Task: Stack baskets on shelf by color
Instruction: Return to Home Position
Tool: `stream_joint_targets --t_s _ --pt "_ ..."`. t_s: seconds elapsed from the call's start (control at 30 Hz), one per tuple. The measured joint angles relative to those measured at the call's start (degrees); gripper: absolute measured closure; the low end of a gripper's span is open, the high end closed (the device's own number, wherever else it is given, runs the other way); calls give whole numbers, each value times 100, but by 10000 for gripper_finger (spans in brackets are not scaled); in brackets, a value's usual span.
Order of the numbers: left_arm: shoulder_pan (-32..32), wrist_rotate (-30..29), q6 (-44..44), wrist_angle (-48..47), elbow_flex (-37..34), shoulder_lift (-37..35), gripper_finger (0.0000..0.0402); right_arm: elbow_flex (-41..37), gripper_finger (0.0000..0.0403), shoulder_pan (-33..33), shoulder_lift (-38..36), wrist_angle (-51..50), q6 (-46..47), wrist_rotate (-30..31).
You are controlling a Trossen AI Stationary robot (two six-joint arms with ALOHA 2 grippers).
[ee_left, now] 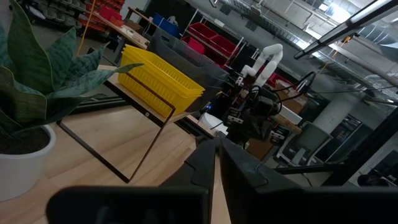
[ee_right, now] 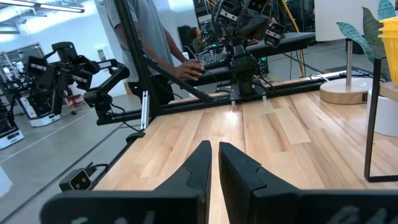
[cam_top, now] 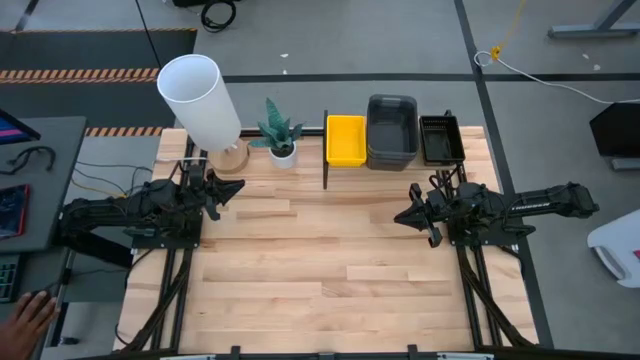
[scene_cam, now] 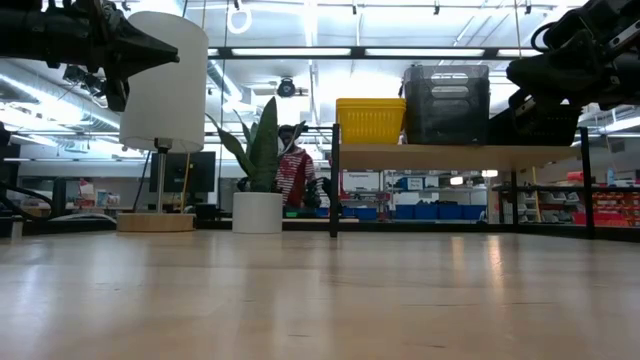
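On the shelf (cam_top: 395, 163), at the table's far edge, three lots of baskets rest on their bottoms. A yellow one (cam_top: 345, 140) is at the left, dark grey ones (cam_top: 392, 130) are nested in the middle, and a black mesh one (cam_top: 440, 138) is at the right. How many are nested in each lot I cannot tell. My left gripper (cam_top: 237, 188) is shut, held level at the table's left, clear of the baskets. My right gripper (cam_top: 399, 217) is shut, held level at the right, in front of the shelf. Neither holds anything.
A white lamp (cam_top: 203, 100) on a wooden base and a potted plant (cam_top: 281, 132) stand left of the shelf. A person's hand (cam_top: 25, 315) is at the desk beyond the table's left edge. The wooden tabletop (cam_top: 320, 270) lies between the arms.
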Motion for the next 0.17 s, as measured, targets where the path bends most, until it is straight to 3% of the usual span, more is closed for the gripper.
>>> stream_joint_targets --t_s 0.17 --pt "1 1 3 0 0 0 371 -1 368 2 0 2 0 0"
